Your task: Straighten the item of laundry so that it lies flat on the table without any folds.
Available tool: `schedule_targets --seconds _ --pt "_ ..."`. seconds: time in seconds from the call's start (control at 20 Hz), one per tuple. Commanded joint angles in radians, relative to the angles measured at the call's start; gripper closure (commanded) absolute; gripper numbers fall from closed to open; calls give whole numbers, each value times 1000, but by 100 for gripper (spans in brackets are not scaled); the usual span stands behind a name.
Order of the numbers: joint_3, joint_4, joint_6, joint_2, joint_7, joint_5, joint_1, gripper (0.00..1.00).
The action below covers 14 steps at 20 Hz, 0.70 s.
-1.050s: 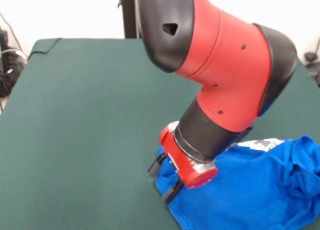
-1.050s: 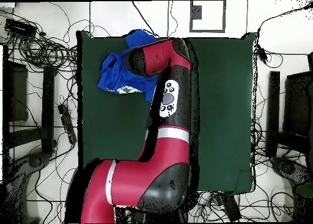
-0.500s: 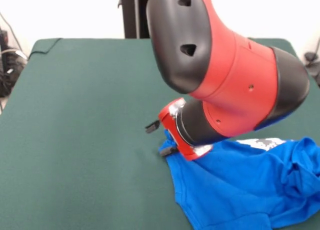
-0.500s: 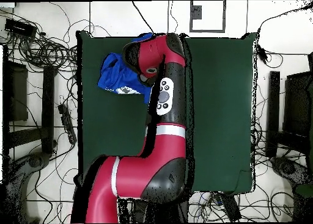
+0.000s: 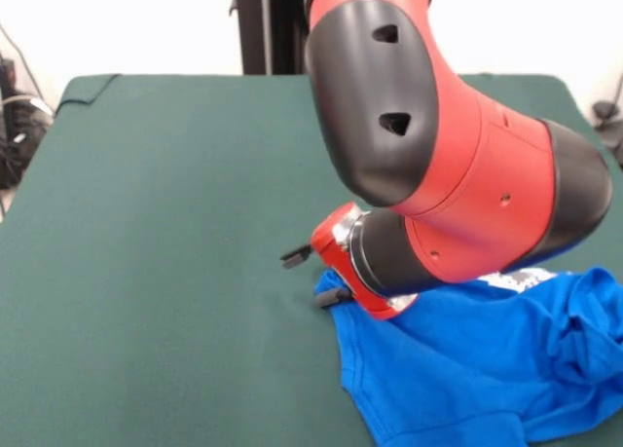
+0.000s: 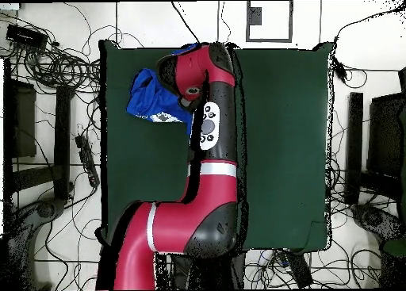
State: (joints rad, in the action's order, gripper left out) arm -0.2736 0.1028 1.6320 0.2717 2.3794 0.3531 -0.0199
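The item of laundry (image 5: 467,369), a bright blue T-shirt, lies crumpled at the near right of the table (image 5: 146,223), with a strip of white print (image 5: 516,279) showing beside the arm. My gripper (image 5: 311,278) hovers at the shirt's left corner, open, its fingers apart. The lower finger (image 5: 331,297) sits right at the blue corner and the upper one is over bare green cloth. Nothing is held between them. In the overhead view the shirt (image 6: 151,97) bunches at the table's (image 6: 285,145) upper left, and the arm hides the gripper.
The bulky red and black arm (image 5: 438,174) hangs over the shirt's upper part. A black post (image 5: 253,28) stands behind the table. The green cover is turned up at one far corner (image 5: 88,85). Cables (image 6: 55,58) lie on the floor around the table.
The gripper has moved along the shirt's left edge and turned, its fingers now further back. The arm has swung over. The shirt's left corner has shifted slightly with it.
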Motion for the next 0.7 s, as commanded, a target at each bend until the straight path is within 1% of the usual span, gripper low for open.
schedule_targets --seconds 0.05,0.1,0.15,0.3,0.4,0.55,0.7 --pt "-27 -2 43 16 -205 21 -31 0" --pt "-34 6 38 8 -202 19 -35 0" --pt "-38 28 -5 -11 -191 21 -43 0" --pt "-72 29 -83 -39 -163 43 -67 0" --pt "-110 28 -89 -57 -141 62 -86 0" --pt "-181 82 -181 -111 -99 129 -130 0" --pt "-214 111 -208 -148 -80 159 -163 0"
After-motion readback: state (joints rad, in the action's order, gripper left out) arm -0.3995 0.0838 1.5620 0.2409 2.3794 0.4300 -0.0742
